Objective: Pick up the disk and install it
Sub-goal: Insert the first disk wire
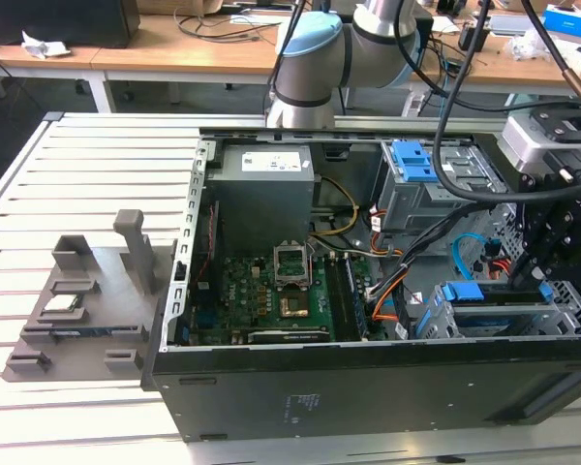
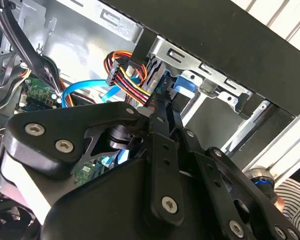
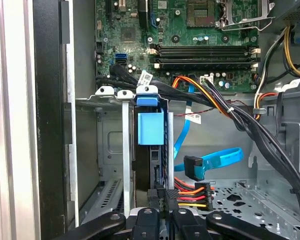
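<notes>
The disk [image 1: 494,294] stands on edge in the metal drive cage [image 1: 562,310] at the near right corner of the open computer case; its blue rails [image 1: 462,291] show beside it. In the first wrist view the disk [image 3: 157,165] is seen edge-on in a cage slot, capped by its blue rail [image 3: 150,127]. My gripper [image 1: 540,276] reaches down from the exterior view's right and is shut on the disk's edge, the fingertips [image 3: 162,202] pinched close together. In the second wrist view the gripper [image 2: 166,107] ends right by the blue rail [image 2: 184,86].
Bundled power cables [image 3: 190,192] and a blue data cable [image 3: 215,159] lie right beside the slot. The motherboard [image 1: 281,291], grey power-supply box [image 1: 266,189] and a second cage with a blue latch [image 1: 413,160] fill the case. A grey fixture [image 1: 87,300] sits on the table at the left.
</notes>
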You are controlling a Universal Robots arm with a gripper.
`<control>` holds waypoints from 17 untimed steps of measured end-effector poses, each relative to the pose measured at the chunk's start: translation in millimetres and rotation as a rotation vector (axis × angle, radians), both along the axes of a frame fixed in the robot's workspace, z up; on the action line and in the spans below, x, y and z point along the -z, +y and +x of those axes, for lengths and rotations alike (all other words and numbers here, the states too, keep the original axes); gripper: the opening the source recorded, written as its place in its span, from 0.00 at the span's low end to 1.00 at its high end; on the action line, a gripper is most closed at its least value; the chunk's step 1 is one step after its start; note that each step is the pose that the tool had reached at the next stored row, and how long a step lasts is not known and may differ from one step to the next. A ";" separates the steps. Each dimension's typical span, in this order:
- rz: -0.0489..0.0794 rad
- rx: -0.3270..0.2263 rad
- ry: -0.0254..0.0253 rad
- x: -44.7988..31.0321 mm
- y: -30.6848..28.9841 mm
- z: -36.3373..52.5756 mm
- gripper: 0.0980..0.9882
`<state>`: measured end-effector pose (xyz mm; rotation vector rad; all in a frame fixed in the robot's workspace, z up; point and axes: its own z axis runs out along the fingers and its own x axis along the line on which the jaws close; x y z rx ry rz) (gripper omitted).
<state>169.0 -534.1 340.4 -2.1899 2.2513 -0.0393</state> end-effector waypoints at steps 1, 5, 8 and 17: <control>0.000 0.000 0.0000 1.0 0.1 0.2 0.08; 0.000 0.000 -0.0001 4.4 0.1 0.2 0.08; 0.000 0.000 -0.0001 5.1 0.0 0.2 0.08; -0.002 0.000 -0.0001 2.5 1.1 0.1 0.24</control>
